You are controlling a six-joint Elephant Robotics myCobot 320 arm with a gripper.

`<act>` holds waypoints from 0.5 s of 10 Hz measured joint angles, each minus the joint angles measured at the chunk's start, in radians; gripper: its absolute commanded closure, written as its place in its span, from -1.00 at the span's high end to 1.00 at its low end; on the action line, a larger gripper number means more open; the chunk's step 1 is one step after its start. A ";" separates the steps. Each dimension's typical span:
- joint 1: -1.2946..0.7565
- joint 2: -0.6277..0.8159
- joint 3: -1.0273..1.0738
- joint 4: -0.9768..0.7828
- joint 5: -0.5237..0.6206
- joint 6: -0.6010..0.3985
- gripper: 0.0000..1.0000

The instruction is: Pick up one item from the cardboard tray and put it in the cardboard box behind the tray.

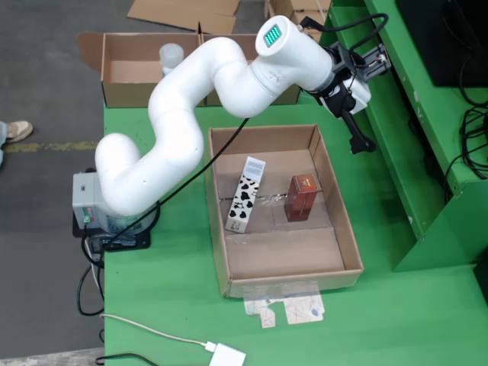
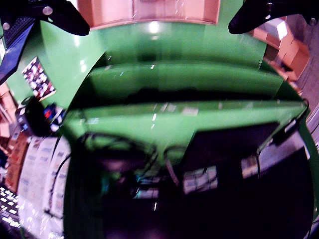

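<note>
In the view from above, a shallow cardboard tray (image 1: 219,229) lies on the green table. Inside it are a white carton with black cow patches (image 1: 245,195), lying tilted, and a red-brown box (image 1: 302,197), standing apart to its right. My gripper (image 1: 368,99) hovers off the tray's far right corner, open and holding nothing. In the view that rides on the gripper, its two dark fingertips (image 2: 55,17) sit far apart in the top corners, with the tray's rim (image 2: 149,12) between them. The cardboard box (image 1: 122,93) stands behind the tray with a pale bottle (image 1: 171,57) inside.
A raised green shelf (image 1: 415,114) runs along the table's right side, with black cables (image 1: 476,137) beyond it. My white arm (image 1: 191,107) arches over the box behind the tray. Paper scraps (image 1: 293,311) and a white adapter (image 1: 227,355) lie near the front edge.
</note>
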 measured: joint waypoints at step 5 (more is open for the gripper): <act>-0.015 0.000 0.002 -0.233 0.120 0.000 1.00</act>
